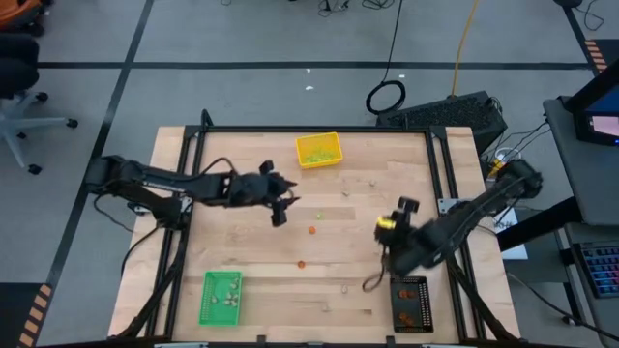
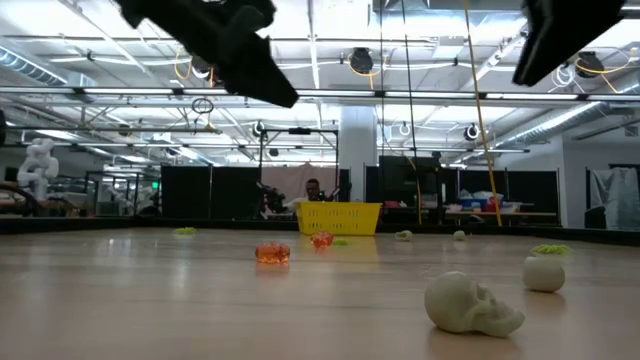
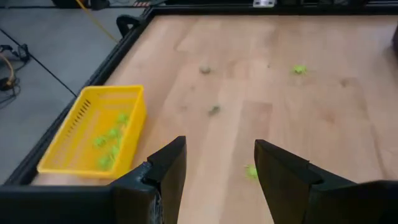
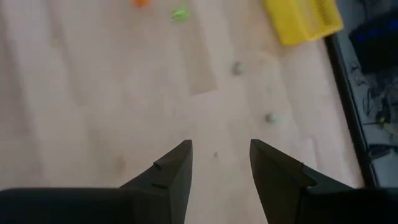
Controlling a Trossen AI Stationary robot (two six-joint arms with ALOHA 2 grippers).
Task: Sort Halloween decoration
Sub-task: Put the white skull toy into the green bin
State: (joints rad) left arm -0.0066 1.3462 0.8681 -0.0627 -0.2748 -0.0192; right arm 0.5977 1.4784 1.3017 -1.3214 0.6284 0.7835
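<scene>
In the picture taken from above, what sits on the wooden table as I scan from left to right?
Green plastic tray → left arm's black claw → yellow plastic tray → right arm's black claw → black tray holding orange pieces.

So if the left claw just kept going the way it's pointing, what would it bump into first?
Probably the small green piece on the table, just ahead between the open left gripper fingers. Depth is hard to judge, so it might pass over it; beyond that lies bare wood.
</scene>
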